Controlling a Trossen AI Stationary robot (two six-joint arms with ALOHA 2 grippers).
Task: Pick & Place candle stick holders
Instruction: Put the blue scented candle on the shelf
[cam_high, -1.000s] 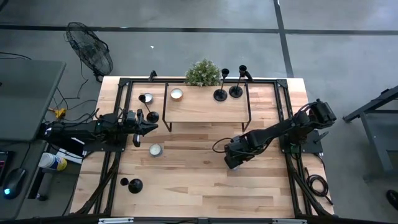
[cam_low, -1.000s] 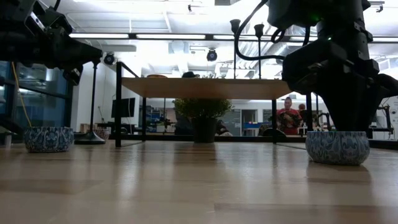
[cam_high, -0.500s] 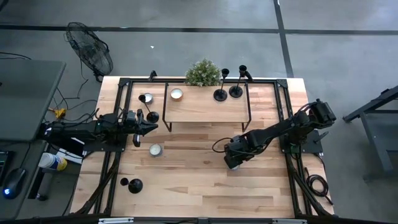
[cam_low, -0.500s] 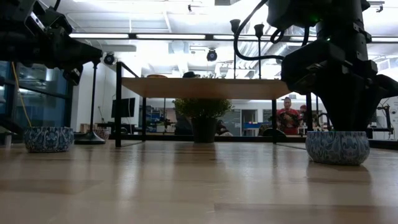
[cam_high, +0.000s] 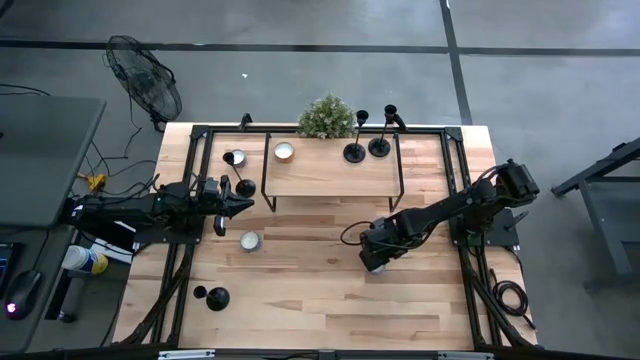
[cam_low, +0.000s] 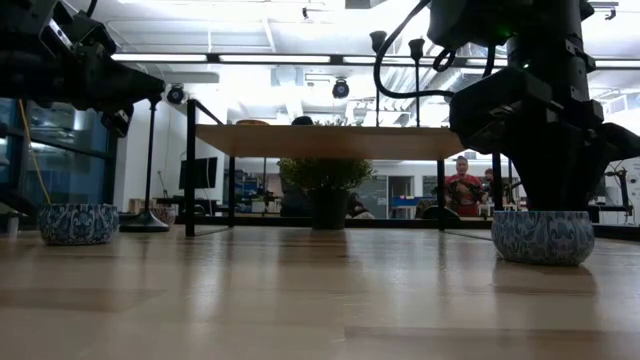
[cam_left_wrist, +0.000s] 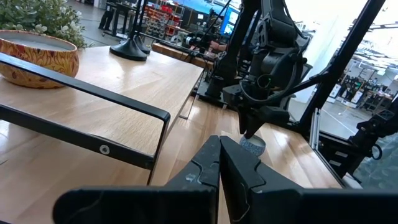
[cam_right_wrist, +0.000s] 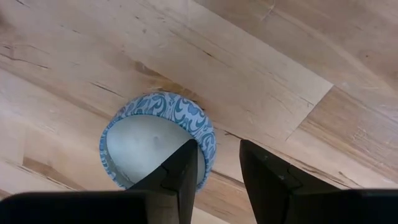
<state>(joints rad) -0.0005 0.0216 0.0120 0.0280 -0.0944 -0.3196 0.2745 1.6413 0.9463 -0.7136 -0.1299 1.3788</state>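
Observation:
Two black candle stick holders (cam_high: 354, 152) (cam_high: 379, 147) stand on their bases on the raised wooden shelf (cam_high: 330, 175). A tall one (cam_high: 245, 187) stands on the table just beyond my left gripper (cam_high: 250, 203), which is shut and empty in the left wrist view (cam_left_wrist: 219, 155). A short one (cam_high: 217, 298) stands at the near left. My right gripper (cam_right_wrist: 219, 149) is open, pointing down over a blue patterned bowl (cam_right_wrist: 155, 146) at the table's middle right. One finger is over the bowl's inside and one is outside its wall. My right gripper comes from above with its fingers on either side of the blue bowl's rim (cam_right_wrist: 208, 140). The bowl sits on the table. I cannot tell whether a finger touches the rim.
A potted plant (cam_high: 326, 117) stands behind the shelf. A patterned bowl (cam_high: 284, 151) sits on the shelf. Another bowl (cam_high: 237, 158) is at the far left and a blue one (cam_high: 250, 241) sits near my left gripper. The black shelf frame (cam_high: 264, 190) stands on the table.
My right gripper has stayed still over the blue bowl. Its fingers stay open.

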